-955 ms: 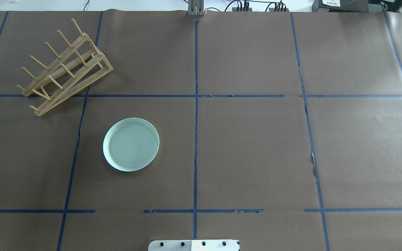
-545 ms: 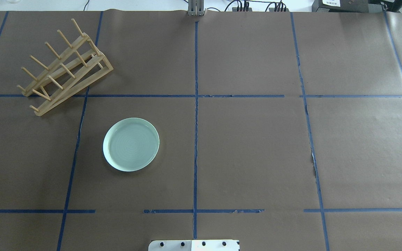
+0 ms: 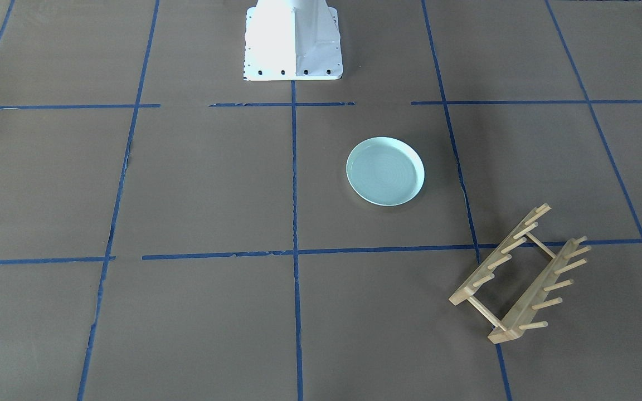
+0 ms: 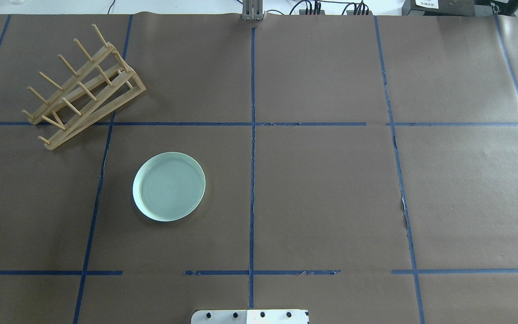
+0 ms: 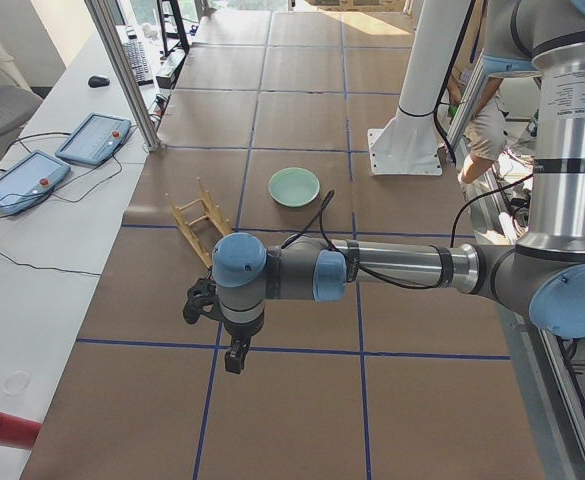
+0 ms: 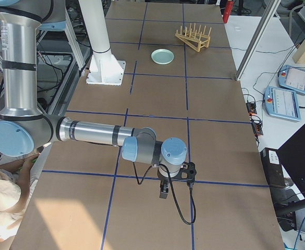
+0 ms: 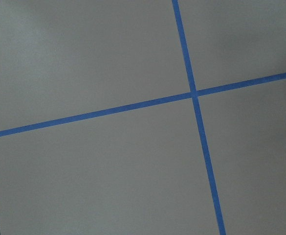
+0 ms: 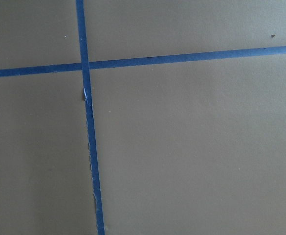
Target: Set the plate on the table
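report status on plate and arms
Left gripper and right gripper hang well away, jaws unreadable. The plate flat on the table, ungripped. Wooden rack stands apart.

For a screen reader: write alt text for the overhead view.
A round pale green plate lies flat, left of centre, on a brown paper table with blue tape lines. A wooden peg rack stands apart, upper left.

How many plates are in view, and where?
1. The round pale mint-green glazed plate lies flat on the brown paper-covered table, apart from the wooden peg rack, which holds none.
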Controlling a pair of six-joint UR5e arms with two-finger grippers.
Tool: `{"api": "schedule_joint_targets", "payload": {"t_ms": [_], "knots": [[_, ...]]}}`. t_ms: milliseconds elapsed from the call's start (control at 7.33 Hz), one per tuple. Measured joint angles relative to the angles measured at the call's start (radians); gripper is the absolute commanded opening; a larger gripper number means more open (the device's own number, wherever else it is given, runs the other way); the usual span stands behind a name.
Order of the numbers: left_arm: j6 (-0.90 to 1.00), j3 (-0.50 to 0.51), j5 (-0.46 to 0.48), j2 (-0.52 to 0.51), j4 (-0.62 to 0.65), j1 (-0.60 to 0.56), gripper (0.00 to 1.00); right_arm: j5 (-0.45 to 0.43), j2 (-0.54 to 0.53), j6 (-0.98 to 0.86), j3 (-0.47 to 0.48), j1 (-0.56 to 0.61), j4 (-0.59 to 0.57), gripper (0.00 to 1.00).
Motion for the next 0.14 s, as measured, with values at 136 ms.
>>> {"api": "schedule_joint_targets", "payload": {"t_ms": [136], "knots": [[0.0,-0.001,0.0,0.0,0.0,0.0,1.0,0.0,0.0,0.0,0.0,0.0,0.0,1.0]]}}
